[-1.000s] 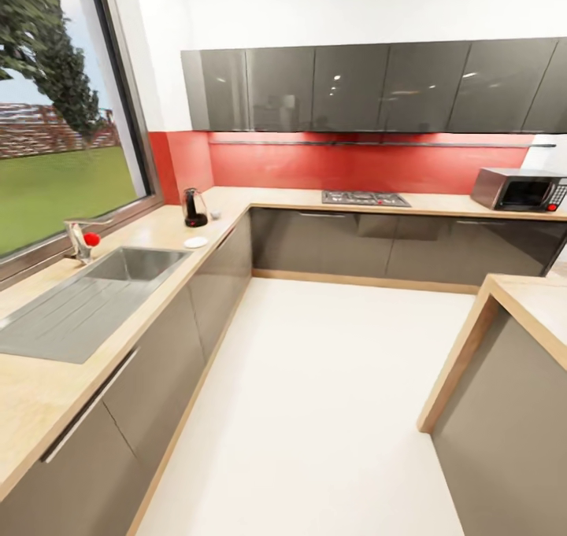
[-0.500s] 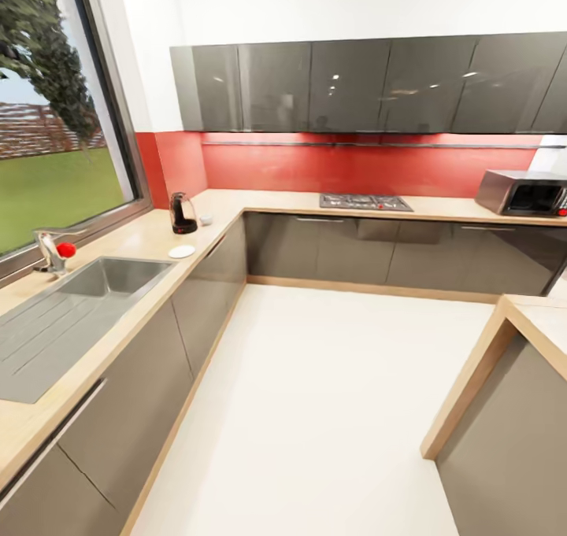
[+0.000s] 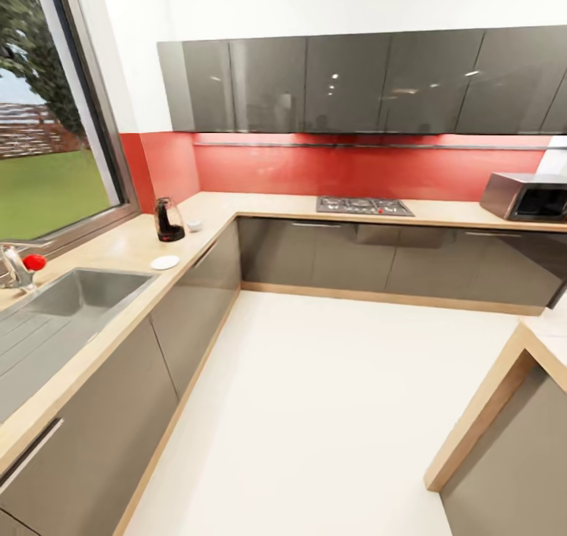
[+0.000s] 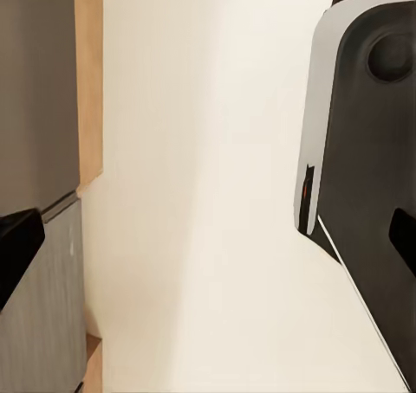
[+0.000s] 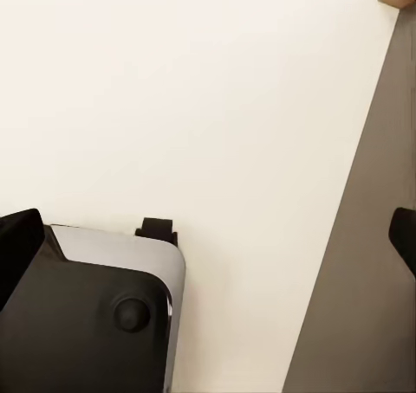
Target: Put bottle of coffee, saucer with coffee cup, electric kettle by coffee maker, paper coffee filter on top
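Kettle (image 3: 168, 219) and saucer (image 3: 164, 262) sit on the surface (image 3: 118, 249) far ahead, left hand (image 4: 208, 246) probably nearer; both hands spread, empty.

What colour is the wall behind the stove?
Red. The backsplash behind the stove shows best in the head view.

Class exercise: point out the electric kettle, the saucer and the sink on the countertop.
electric kettle (image 3: 168, 219), head view, on its dark body.
saucer (image 3: 164, 262), head view, on its flat white centre.
sink (image 3: 79, 293), head view, on the basin's floor.

Home kitchen: sink (image 3: 71, 293), hob (image 3: 365, 205), microwave (image 3: 526, 197)
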Available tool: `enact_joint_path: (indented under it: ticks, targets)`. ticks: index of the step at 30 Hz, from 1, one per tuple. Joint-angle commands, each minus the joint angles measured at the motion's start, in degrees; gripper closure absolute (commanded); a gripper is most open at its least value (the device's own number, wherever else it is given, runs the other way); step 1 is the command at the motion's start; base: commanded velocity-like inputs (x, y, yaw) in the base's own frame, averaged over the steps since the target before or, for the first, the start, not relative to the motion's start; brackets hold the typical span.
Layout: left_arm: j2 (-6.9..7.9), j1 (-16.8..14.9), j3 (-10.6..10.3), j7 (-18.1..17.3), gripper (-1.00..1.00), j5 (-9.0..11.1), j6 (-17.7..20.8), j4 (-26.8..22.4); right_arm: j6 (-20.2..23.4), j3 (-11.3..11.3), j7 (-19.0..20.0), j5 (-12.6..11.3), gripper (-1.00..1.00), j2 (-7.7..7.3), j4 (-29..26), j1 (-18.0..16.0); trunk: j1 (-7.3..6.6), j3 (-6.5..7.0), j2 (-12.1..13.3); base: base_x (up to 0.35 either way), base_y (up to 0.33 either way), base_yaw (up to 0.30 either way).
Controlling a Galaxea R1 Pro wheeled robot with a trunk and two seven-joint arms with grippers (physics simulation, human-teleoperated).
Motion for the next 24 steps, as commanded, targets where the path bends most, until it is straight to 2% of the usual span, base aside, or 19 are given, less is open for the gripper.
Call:
enact_joint_path:
  ticks: [1,10,24]
  targets:
    - [0.0,-0.08,0.31,0.16,-1.0,-0.3,-0.37,0.19,-0.16,-0.48,-0.02,0.48,-1.0,-0.02,0.05,-0.04,0.07,-0.12,-0.11,0.337,-0.052,0.0]
    - [0.0,-0.11,0.23,0.16,-1.0,-0.3,-0.31,0.15,-0.16,-0.48,-0.02,0.48,-1.0,-0.02,0.05,-0.04,0.07,-0.12,-0.11,0.337,-0.007,0.036]
    - [-0.17,-0.14,0.23,0.16,-1.0,-0.3,-0.27,-0.16,-0.16,-0.48,-0.09,0.48,-1.0,-0.02,0.05,-0.04,0.07,-0.12,-0.11,0.337,0.0,0.239]
